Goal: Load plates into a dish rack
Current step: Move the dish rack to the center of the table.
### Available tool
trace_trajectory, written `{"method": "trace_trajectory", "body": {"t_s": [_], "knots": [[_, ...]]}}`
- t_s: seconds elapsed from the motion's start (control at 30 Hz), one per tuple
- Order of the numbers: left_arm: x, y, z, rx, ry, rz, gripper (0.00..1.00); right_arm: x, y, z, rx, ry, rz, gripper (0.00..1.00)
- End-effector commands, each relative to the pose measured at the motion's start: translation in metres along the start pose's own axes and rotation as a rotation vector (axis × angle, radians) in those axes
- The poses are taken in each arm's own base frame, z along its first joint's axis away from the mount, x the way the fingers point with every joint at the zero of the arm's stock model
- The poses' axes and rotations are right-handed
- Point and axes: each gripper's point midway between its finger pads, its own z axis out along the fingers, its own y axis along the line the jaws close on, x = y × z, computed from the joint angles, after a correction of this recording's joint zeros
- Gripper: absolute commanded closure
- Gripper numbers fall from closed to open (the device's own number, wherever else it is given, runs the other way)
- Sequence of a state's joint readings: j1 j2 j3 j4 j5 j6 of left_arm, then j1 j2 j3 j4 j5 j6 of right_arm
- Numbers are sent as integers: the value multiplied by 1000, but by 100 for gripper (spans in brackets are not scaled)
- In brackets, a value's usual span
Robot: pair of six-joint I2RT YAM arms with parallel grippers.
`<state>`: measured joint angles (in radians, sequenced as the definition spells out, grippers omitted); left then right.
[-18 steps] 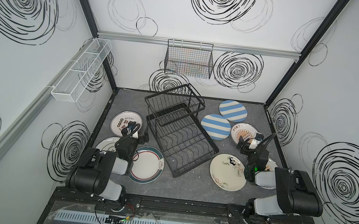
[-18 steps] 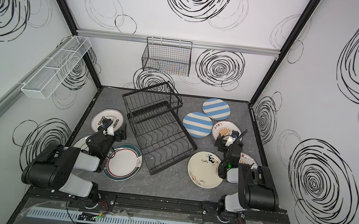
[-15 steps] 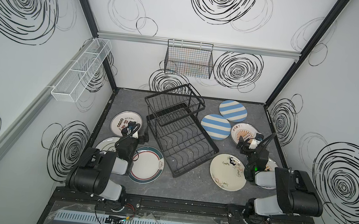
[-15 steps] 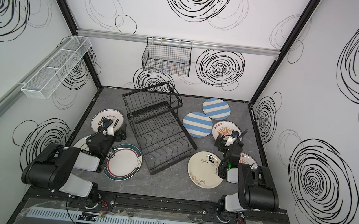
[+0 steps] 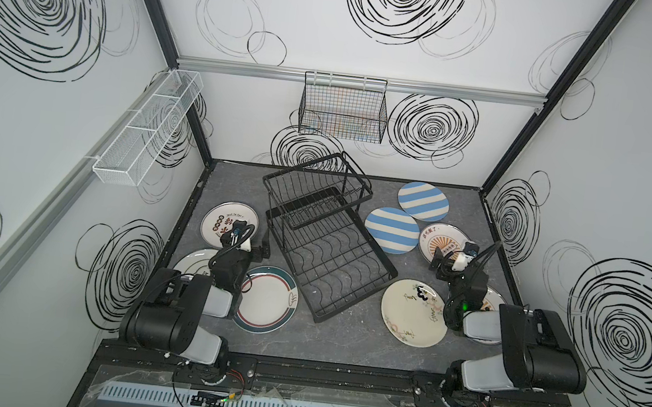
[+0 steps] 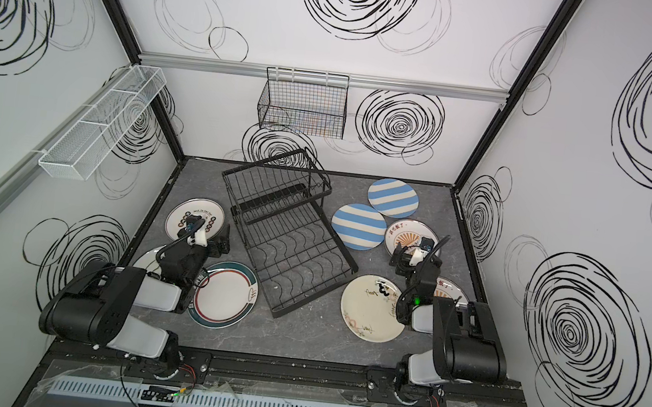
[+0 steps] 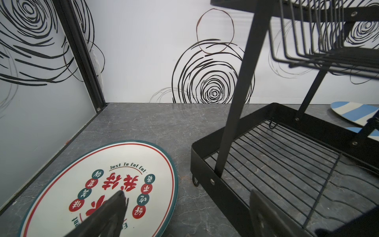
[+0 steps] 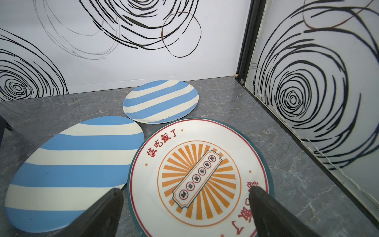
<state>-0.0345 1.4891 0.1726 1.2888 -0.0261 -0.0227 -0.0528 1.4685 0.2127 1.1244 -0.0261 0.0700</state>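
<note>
Starting at the right jaws: found them spread wide and empty, both dark fingertips [image 8: 108, 207] low in the right wrist view, one over the sunburst plate [image 8: 196, 174], the other over the edge of the nearer striped plate [image 8: 75, 170]; could not make out any contact. Placed the sunburst plate just below and ahead of these jaws, flat on the right side of the worktop [image 5: 342, 340], far nearer the right arm [image 5: 468, 296] than the left arm [image 5: 224, 272]. Noted no long axis, being round: cream face, teal rim, red ring, orange rays around a slanted label, red characters. Saw its rim meeting the striped plate's; could not tell the upper from the lower. Found the dish rack [image 5: 331, 251] empty, to the left of that plate and between the two arms, long axis running diagonally from far left to near right, raised basket at the far end. Judged the coming pick to turn on slipping one finger under the flat rim, then standing the plate on edge across the wavy wires. Found the left jaws wide too and empty, one finger above the characters plate [image 7: 98, 184], the other above a corner of the rack's lower tray. Counted more lying flat: second striped plate [image 5: 422, 201], teal-and-red rimmed plate [image 5: 267, 300], black-script plate [image 5: 414, 312].
</note>
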Motion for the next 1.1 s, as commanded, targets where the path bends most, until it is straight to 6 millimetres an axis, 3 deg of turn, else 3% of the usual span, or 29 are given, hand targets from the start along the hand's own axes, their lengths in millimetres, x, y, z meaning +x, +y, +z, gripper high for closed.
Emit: {"method": "trace_trajectory", "body": {"t_s": [0.0, 0.2, 0.33, 0.43, 0.53, 0.63, 0.73, 0.87, 0.97, 1.07], "knots": [[-23, -1, 3, 2, -86, 5, 4, -9, 0, 4, 0, -24, -7, 0], [-25, -1, 2, 6, -94, 5, 4, -8, 0, 4, 1, -24, -7, 0], [-45, 2, -1, -46, -96, 19, 4, -22, 5, 17, -13, 25, -32, 1], [-65, 2, -16, -139, -125, 12, 4, -39, 12, 26, -30, 91, 15, 4], [-90, -5, -28, -130, -167, -106, 4, -59, 40, 20, -176, 97, 67, 9], [-113, -11, -30, -136, -101, -206, 4, -71, 69, 11, -275, 165, 117, 11], [-123, -31, -40, -87, -21, -251, 4, -75, 104, -7, -381, 244, 127, 14], [-105, -64, -59, 71, 179, -283, 4, -73, 161, -46, -540, 324, 97, 15], [-74, -61, -76, 72, 274, -340, 4, -66, 197, -83, -691, 369, 113, 17], [-51, -42, -82, 24, 310, -414, 4, -57, 227, -121, -820, 425, 141, 19]]}}
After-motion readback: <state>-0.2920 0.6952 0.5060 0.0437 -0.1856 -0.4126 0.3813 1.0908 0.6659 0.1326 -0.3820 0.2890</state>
